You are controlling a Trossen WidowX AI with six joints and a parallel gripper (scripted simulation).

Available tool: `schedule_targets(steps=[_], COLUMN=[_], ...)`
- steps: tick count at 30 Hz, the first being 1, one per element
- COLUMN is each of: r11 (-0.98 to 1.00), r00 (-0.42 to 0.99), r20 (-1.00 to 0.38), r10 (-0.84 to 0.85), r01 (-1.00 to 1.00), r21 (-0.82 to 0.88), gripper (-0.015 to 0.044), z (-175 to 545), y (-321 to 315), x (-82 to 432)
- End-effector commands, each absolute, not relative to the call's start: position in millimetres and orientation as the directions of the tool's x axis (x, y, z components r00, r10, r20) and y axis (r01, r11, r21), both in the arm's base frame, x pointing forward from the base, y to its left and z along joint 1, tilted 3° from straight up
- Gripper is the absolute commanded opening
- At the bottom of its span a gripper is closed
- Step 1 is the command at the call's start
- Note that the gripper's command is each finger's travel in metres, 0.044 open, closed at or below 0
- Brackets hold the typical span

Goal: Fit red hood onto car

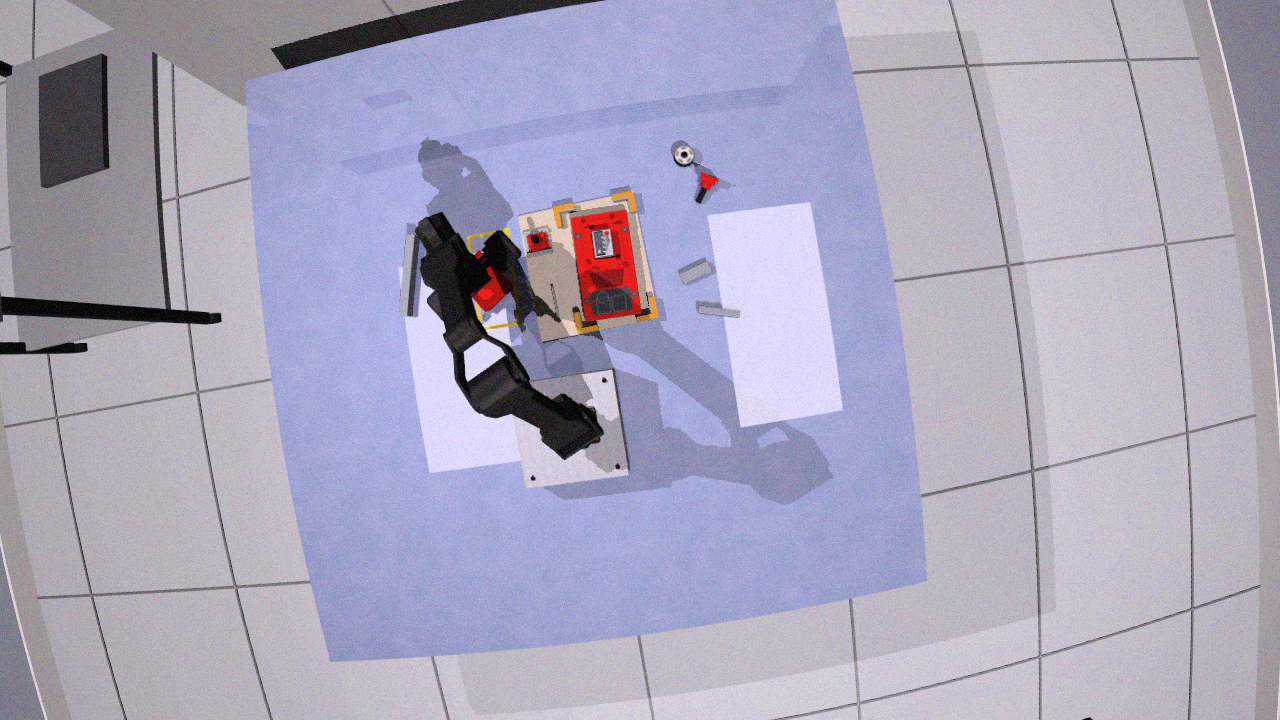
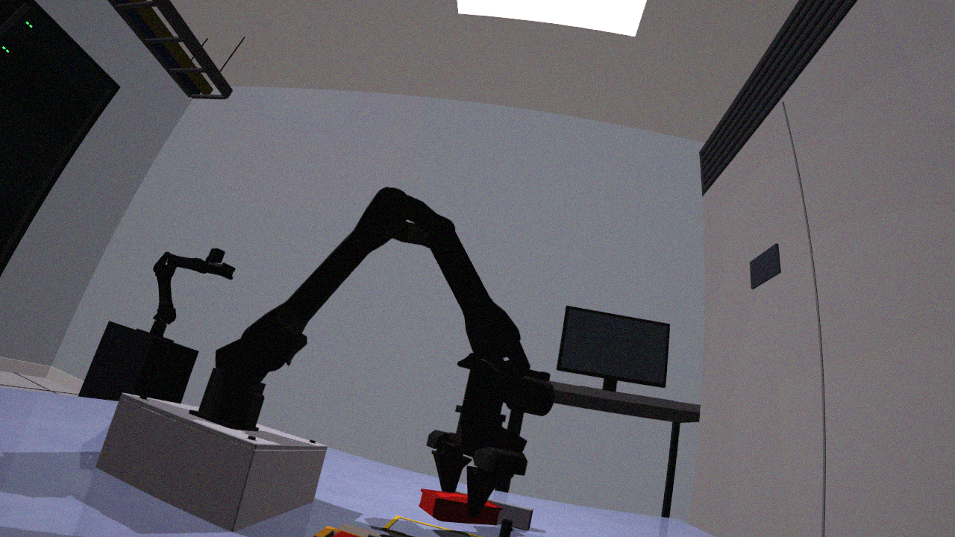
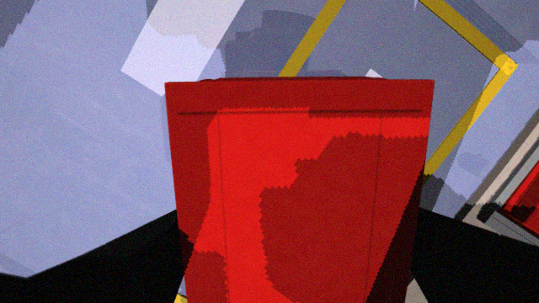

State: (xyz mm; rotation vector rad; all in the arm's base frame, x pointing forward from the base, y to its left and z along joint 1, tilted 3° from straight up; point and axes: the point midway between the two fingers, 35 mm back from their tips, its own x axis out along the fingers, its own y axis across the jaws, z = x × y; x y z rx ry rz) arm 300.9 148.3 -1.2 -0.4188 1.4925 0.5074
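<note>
The red hood (image 1: 490,295) (image 2: 444,505) (image 3: 253,168) is roof up between the fingers of my gripper (image 2: 462,502) (image 3: 293,219), which is shut on its two long sides. It appears held a little above the table, over the yellow outline. The red chassis (image 1: 623,252) (image 3: 532,185) sits right of it in the top view, between the orange jig corners (image 1: 624,196). The engine block (image 1: 603,242) is in place on its deck. The pegs are too small to make out clearly. The hood's underside and corner holes are hidden.
The jig board (image 1: 547,313) also carries a small red part (image 1: 537,240). A long grey bar (image 1: 409,273) stands left of the arm. Grey blocks (image 1: 695,271) (image 1: 718,310), a wheel (image 1: 683,154) and a red-black part (image 1: 707,181) lie right of the jig. A white sheet (image 1: 776,313) lies farther right.
</note>
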Motion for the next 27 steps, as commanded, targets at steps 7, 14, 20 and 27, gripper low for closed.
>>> schedule_targets(steps=[7,14,20,27], r11=[0.825,0.825,0.825,0.829], r00=[0.013,0.013,0.013,0.013], r20=[-0.998,-0.998,-0.998,-0.998], r10=[0.063,0.063,0.063,0.062], r01=[-0.563,-0.563,-0.563,-0.558], r21=[0.045,0.044,0.044,0.045], gripper=[0.0,0.0,0.0,0.0], z=[31,50,62,63], y=[147,146,145,144], x=[302,301,301,302])
